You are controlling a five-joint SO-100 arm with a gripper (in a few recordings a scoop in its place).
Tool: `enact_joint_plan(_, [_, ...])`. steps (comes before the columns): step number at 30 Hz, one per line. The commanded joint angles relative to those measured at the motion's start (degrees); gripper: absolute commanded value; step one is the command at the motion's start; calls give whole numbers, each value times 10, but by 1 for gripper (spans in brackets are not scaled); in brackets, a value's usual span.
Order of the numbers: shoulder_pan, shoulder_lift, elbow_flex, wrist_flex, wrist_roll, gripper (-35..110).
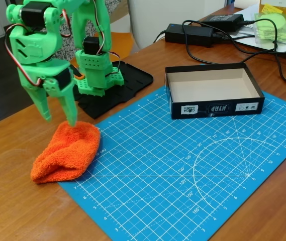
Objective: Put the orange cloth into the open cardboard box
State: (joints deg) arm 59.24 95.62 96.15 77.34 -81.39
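A green robot arm (57, 50) stands on a black base (117, 88) at the back left of a wooden bench (12, 201). Its fingers (59, 118) point down and are spread apart, holding nothing. One fingertip (72, 120) touches or nearly touches the top of the cloth; the other hangs just left of it, above the bare wood.

The cloth (66, 151), bright orange and fluffy, lies in a lumpy heap on the bench near its left edge, straddling the left edge of a blue cutting mat (183, 181), partly on the mat and partly on the wood.

The box (213, 108) sits open on the mat's far edge, well apart from the cloth and to its right. Its outer sides are black with small white labels, its inside pale tan.

Behind the box, near the bench's back right corner, lie black power adapters (190, 34) with cables, and a bag of yellow-green items (278, 25).
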Motion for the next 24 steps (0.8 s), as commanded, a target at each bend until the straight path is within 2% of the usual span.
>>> enact_joint_plan(1, [11, -16, 3, -25, -11, 25])
enact_joint_plan(11, [-12, -132, 19, -102, 3, 26])
enact_joint_plan(15, [-40, -122, 88, -142, -3, 27])
enact_joint_plan(21, [-58, -46, 232, -258, -38, 27])
enact_joint_plan(22, [-60, -32, 258, -285, -27, 26])
enact_joint_plan(24, [-63, -4, 288, -317, 5, 10])
